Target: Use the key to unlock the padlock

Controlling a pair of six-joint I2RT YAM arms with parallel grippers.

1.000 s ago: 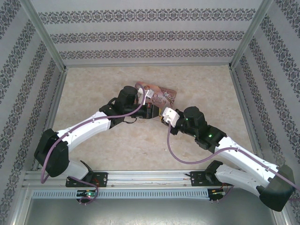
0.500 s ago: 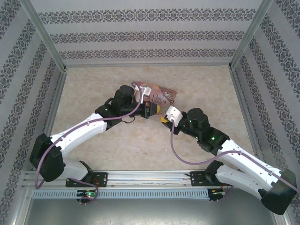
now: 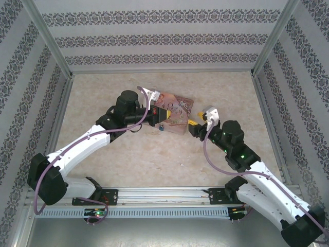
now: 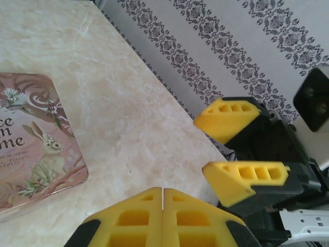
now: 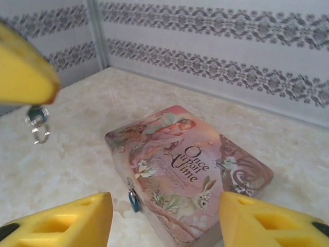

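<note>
1. So, left gripper [image 4: 163,198] first: clamped fully, the two yellow pads pressed flat w/ just a thin seam between them in its own wrist cam.
2. From the right wrist cam you can see one of its yellow fingers [image 5: 23,77] at the top left, and a small key ring [image 5: 39,135] dangles right under that tip, w/ a darker round bit just above the ring. It's hanging clear of the table [image 5: 72,170], not touching it.
3. The key blade itself, can't make it out. If it's in the pinch it's hidden between the pads, so can't say for sure.
4. Right gripper [image 5: 164,206]: released, jaws spread wide, one yellow finger at each bottom corner of its own cam and nothing between them. The left wrist cam shows the same two fingers apart w/ a clear gap, empty.
5. Padlock [image 5: 133,200]: tiny teal-blue block sitting at the middle of the near side of the pink tin [image 5: 190,159], right up against the tin's side, low by the table. Neither gripper touches it. Can't tell if the shackle is hooked into the tin's clasp, too small.
6. Tin lies flat on the marble-look table, lid closed, rabbit + flower artwork facing up.
7. From the top cam both grippers sit near the tin's near edge, left one over its left end, right one just beside its right corner, pointing toward each other but apart. Can't tell if the right one touches the tin.
</note>
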